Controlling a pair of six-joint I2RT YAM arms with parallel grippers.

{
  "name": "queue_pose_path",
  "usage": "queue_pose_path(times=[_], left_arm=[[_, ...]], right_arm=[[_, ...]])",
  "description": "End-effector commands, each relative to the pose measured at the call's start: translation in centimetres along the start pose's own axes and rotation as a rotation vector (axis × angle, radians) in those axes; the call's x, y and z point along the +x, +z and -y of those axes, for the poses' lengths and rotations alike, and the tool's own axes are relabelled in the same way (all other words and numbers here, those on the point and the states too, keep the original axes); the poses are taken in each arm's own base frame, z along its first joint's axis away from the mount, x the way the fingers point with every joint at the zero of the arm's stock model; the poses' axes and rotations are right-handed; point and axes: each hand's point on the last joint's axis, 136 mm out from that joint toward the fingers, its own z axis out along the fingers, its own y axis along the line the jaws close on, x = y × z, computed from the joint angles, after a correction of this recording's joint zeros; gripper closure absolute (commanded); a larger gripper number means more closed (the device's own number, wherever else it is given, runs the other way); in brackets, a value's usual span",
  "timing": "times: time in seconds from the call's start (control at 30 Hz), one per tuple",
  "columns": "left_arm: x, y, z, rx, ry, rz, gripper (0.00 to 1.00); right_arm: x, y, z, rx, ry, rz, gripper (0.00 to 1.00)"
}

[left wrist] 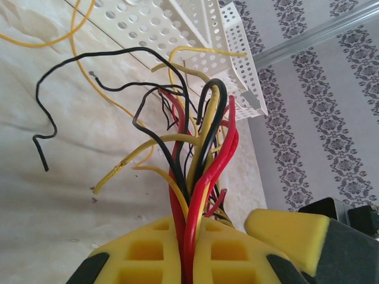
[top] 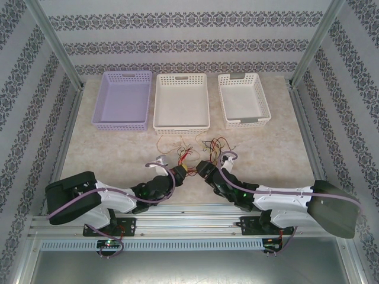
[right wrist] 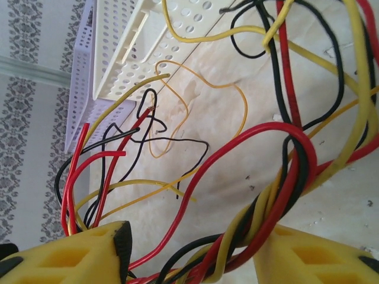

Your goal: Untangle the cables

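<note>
Two sets | left fingers [left wrist: 148, 254] clamped on cables [left wrist: 220, 160] | right fingers [right wrist: 308, 260] apart, cables between

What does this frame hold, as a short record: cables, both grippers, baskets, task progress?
cables: red, yellow and black wires in one tangle, loose ends spreading over the table
left gripper: shut on the cables, a mixed bundle pinched between its fingers
right gripper: open, a twisted bundle running through the gap
baskets: purple basket, middle white basket, right white basket, in a row beyond the tangle
progress: cables not yet untangled
</note>
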Motion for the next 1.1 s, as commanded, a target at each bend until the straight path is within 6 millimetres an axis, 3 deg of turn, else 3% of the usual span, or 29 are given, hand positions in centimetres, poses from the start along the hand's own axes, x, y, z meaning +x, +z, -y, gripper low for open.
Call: queue_pose_path(times=[0.0,0.17,0.33,0.37,0.5,0.57,0.63,0.83,0.93,1.07], left_arm=[[0.6,-0.4,3.0,0.122,-0.058,-0.012,1.0],[0.8,-0.8,4.1,0.171,-0.066,-0.023,1.0],[1.0,-1.5,3.4,0.165,-0.049,-0.038,1.0],[1.0,-1.6,3.0,0.156,-0.049,-0.041,0.99],[0.6,-2.7,1.6,0.136,-0.044,-0.039,0.71],[0.1,-3.5,1.5,0.137,-0.037,-0.031,0.56],[-0.5,-4.1,1.9,0.14,-0.009,-0.029,0.49],[-4.4,-7.3,4.9,0.095,0.198,0.01,0.18],[-7.0,-9.3,6.3,0.097,0.277,0.064,0.11],[-8.3,-10.3,7.2,0.082,0.352,0.054,0.09]], right_arm=[[-1.1,0.2,-1.9,-0.06,0.018,0.04,0.49],[-1.6,-0.1,-2.4,-0.08,0.008,0.046,0.74],[-3.3,-1.6,-3.1,-0.098,-0.089,0.098,1.0],[-3.6,-1.9,-3.1,-0.095,-0.105,0.106,1.0],[-5.3,-3.2,-2.2,-0.046,-0.196,0.14,1.0],[-6.0,-3.6,-1.6,-0.031,-0.23,0.147,1.0],[-6.5,-4.0,-1.4,-0.039,-0.26,0.142,1.0],[-7.4,-5.2,-4.2,-0.152,-0.432,0.078,1.0],[-7.1,-5.4,-5.8,-0.231,-0.473,0.017,1.0],[-6.2,-5.8,-8.7,-0.347,-0.519,-0.081,1.0]])
